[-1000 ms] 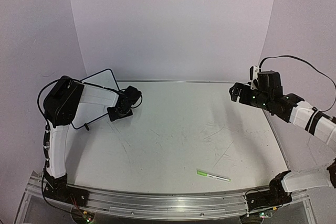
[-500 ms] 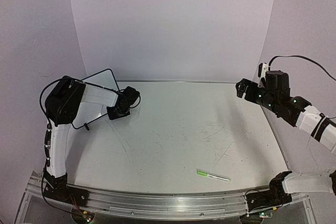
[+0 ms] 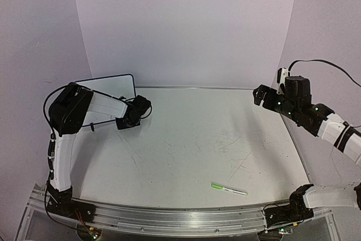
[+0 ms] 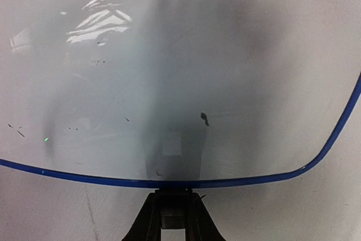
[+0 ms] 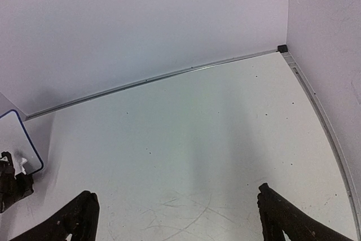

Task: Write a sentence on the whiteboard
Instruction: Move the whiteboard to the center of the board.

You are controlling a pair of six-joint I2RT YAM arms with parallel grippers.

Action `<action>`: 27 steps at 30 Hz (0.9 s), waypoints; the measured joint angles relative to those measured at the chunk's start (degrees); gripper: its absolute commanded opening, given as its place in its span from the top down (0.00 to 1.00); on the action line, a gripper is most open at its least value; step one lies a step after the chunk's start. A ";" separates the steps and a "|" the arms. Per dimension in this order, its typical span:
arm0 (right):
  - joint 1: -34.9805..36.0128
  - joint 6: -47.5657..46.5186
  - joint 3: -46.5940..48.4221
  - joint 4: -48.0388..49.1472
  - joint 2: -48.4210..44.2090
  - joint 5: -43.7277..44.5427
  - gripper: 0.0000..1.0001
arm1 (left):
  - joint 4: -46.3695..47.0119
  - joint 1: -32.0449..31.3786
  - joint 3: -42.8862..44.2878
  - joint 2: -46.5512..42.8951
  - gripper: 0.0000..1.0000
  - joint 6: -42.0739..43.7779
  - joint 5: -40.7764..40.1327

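Blue-rimmed whiteboard (image 3: 107,87) at far left of the desk (image 3: 192,145), edge pinched in the left pincer (image 4: 171,197). Right pincer (image 5: 175,196) wide apart, empty.

Bare scratched white tabletop (image 3: 197,139) ahead of the right gripper (image 3: 258,95), only a slim green-capped white pen (image 3: 229,189) back near its base. Ahead of the left gripper (image 4: 171,198), the small dark-framed whiteboard (image 3: 107,86) walls everything off.
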 measured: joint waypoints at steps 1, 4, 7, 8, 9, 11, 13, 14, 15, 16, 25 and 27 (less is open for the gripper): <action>0.00 0.00 0.00 0.02 0.00 -0.01 0.02 | 0.82 -0.32 -0.55 -0.20 0.99 0.03 -0.19; 0.00 0.00 0.00 0.01 0.04 -0.12 0.02 | 3.81 -1.10 -3.04 -1.28 1.00 0.28 -0.22; 0.00 0.00 0.00 0.00 0.32 -0.17 0.02 | 8.02 -2.63 -7.38 -3.72 1.00 1.29 0.67; 0.00 0.00 0.00 0.00 0.37 -0.18 0.02 | 8.72 -3.01 -8.11 -4.14 1.00 1.42 0.85; 0.00 0.00 0.00 0.00 0.37 -0.19 0.02 | 8.87 -3.15 -8.24 -4.23 1.00 1.42 0.90; 0.00 0.00 0.00 0.03 0.39 -0.24 0.02 | 9.98 -3.77 -8.98 -4.60 1.00 1.54 1.18; 0.00 0.00 0.00 0.05 0.56 -0.37 0.02 | 11.81 -5.13 -10.35 -5.18 1.00 1.90 1.55; 0.00 0.00 0.00 0.06 0.74 -0.42 0.02 | 12.87 -5.96 -11.06 -5.46 1.00 2.07 1.83; 0.00 0.00 0.00 0.03 0.98 -0.53 0.02 | 13.88 -6.93 -11.61 -5.80 1.00 2.26 2.23; 0.00 0.00 0.00 0.04 1.19 -0.60 0.02 | 14.70 -7.89 -12.03 -6.05 1.00 2.34 2.71; 0.00 0.30 -1.10 0.48 3.85 -2.28 0.02 | 17.49 -19.95 -12.16 -6.22 1.00 1.27 4.92; 0.00 0.42 -1.34 0.64 4.00 -2.76 0.02 | 17.53 -22.13 -11.83 -6.20 1.00 -0.10 5.06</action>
